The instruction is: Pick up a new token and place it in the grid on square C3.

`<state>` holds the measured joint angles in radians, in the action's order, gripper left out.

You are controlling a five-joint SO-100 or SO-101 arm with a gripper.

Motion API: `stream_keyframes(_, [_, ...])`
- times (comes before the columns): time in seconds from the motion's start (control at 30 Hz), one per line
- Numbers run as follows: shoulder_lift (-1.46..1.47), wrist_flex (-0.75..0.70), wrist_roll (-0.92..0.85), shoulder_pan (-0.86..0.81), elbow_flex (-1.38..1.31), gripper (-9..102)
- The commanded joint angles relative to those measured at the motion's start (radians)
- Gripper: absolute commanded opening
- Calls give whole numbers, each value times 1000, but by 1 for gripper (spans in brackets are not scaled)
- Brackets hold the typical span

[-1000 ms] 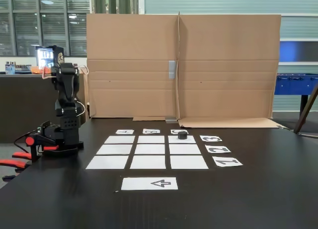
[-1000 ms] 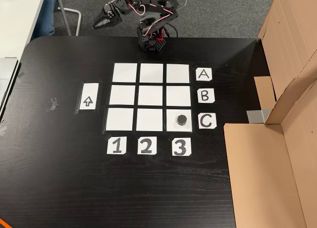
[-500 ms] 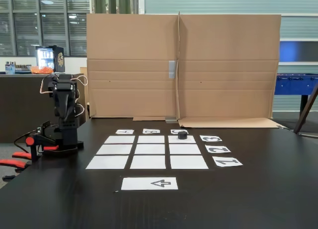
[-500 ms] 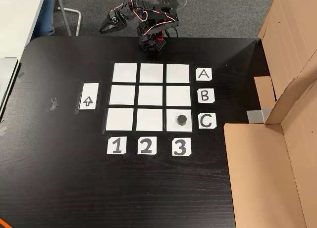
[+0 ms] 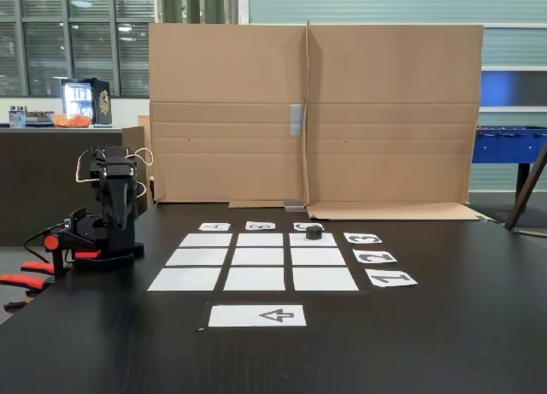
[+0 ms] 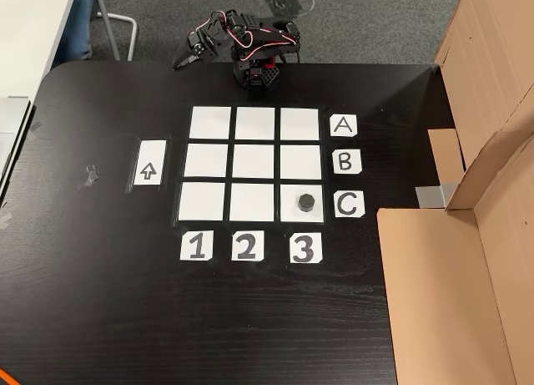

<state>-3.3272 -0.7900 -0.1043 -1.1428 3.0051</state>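
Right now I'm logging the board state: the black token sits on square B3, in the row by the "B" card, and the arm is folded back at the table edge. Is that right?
Not quite. In the fixed view from above, the token sits on square C3, where the "C" card and "3" card meet. The arm is folded back at the table edge, as you said.

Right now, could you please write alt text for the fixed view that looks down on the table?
A black token sits on square C3 of the grid, beside the C card and above the 3 card. The arm is folded at the far table edge.
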Motion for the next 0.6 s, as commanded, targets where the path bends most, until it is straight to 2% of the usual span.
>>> stream_keyframes(0.0, [0, 63, -5, 11, 40, -1])
stream_keyframes(0.57, [3, 18, -2, 25, 40, 0])
